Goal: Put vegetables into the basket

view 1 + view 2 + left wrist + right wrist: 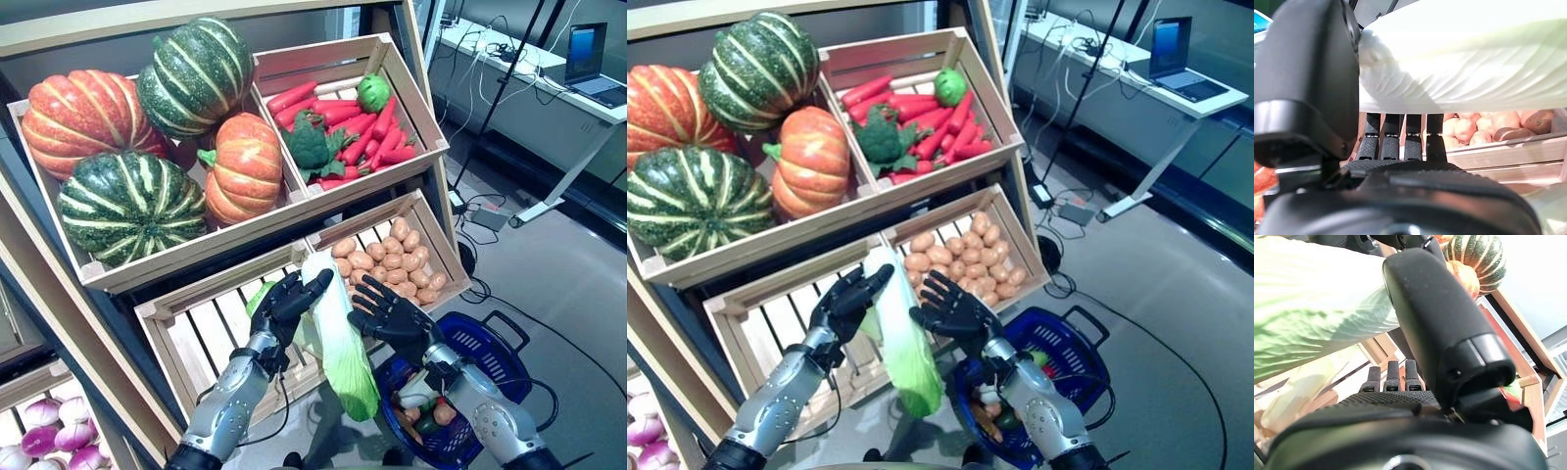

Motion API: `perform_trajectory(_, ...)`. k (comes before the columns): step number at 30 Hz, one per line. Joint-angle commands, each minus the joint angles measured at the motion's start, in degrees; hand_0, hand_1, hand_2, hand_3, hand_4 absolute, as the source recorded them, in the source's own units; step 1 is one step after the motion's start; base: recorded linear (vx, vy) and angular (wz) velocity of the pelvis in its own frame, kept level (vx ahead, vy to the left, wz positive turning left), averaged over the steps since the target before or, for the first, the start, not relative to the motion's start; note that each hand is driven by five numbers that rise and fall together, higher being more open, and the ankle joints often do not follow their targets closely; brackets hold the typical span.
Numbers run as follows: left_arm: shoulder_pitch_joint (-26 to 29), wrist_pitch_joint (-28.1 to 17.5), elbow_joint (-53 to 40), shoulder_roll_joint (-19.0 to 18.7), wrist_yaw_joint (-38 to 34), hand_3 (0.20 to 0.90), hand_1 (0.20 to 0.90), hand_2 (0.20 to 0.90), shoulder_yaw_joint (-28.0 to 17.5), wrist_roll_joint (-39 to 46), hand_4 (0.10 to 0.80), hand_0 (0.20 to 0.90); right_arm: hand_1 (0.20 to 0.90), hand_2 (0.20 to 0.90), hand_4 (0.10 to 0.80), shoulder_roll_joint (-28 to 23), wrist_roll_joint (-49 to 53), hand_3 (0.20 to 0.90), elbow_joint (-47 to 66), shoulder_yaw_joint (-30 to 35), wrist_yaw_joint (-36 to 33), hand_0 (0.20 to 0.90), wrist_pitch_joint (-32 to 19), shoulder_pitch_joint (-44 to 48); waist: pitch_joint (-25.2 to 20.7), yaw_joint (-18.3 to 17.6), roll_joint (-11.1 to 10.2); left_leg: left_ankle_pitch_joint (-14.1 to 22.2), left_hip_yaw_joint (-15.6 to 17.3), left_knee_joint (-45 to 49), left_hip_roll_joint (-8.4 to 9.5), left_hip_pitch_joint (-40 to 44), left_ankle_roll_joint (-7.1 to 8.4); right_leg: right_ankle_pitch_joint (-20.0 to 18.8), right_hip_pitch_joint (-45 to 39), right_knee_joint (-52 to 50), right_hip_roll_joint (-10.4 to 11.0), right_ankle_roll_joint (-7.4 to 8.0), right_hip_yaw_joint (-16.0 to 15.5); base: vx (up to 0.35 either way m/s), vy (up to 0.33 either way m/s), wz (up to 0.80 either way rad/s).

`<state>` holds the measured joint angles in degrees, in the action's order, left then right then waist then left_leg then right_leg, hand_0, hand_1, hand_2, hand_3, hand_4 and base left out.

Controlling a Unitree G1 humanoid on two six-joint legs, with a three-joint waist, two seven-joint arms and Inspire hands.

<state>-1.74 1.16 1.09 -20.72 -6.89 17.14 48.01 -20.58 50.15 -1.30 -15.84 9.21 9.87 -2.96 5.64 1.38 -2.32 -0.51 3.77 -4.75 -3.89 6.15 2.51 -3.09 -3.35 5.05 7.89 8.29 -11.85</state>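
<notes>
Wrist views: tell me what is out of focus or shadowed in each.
Left wrist view: the left hand is a soft dark bulk up close; the cabbage is bright, shaded underneath. Right wrist view: the right hand looms blurred, its thumb shading the cabbage beside it.

Grey floor, white desk – open laptop, wooden shelving

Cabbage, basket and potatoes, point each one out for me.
cabbage [338, 333], left eye view, on its pale green leaves between the hands
basket [490, 343], left eye view, on its blue far rim
potatoes [392, 260], left eye view, middle of the heap
</notes>
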Motion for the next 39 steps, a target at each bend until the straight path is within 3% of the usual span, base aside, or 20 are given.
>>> perform_trajectory(1,5.09,-4.44,-5.87,0.71,3.24,0.3,0.3,0.3,-2.92,0.14,0.4,0.3,0.9,0.9,0.8,0.97,4.04,0.9,5.17,5.27,0.13,0.9,-7.03,1.67,-3.93,-0.13,-0.96,-1.89,0.77,0.25,1.09,-2.65,-1.62,-3.3,-0.14,-0.69,1.65,-0.79,0.65,0.0,0.0,0.0)
perform_trajectory(12,5.93,-4.12,-5.24,-0.86,4.48,0.3,0.3,0.3,-3.0,-2.38,0.4,0.3,0.9,0.9,0.8,-2.09,5.14,0.9,3.34,4.43,5.61,0.9,-2.34,2.12,-3.76,0.0,-1.37,-2.05,0.59,0.17,1.08,-2.71,-1.63,-3.29,-0.21,-0.59,1.59,-0.79,0.81,0.0,0.0,0.0)
perform_trajectory(27,8.59,-5.28,-4.57,-3.06,7.35,0.3,0.3,0.3,-1.81,-7.53,0.4,0.3,0.9,0.9,0.8,-7.85,-3.81,0.9,3.08,-0.25,14.17,0.9,4.66,3.2,-3.96,0.13,-1.68,-2.44,0.0,-0.08,0.99,-2.69,-1.35,-3.25,-0.41,-0.49,1.55,-0.74,0.87,0.0,0.0,0.0)
perform_trajectory(36,9.46,-6.44,-4.96,-3.15,7.62,0.3,0.3,0.3,-0.54,-7.1,0.4,0.3,0.9,0.9,0.8,-8.99,-5.83,0.9,3.02,-2.09,12.97,0.9,6.4,3.37,-4.09,0.04,-1.71,-2.61,-0.21,-0.19,0.97,-2.59,-1.23,-3.32,-0.55,-0.45,1.51,-0.68,0.98,0.0,0.0,0.0)
perform_trajectory(39,9.72,-7.0,-5.39,-3.05,7.11,0.3,0.3,0.3,-0.21,-8.08,0.4,0.3,0.9,0.9,0.8,-8.79,-7.24,0.9,1.95,-2.1,8.78,0.9,7.06,3.21,-4.11,-0.1,-1.7,-2.68,-0.3,-0.23,0.98,-2.55,-1.27,-3.36,-0.58,-0.44,1.44,-0.71,1.15,0.0,0.0,0.0)
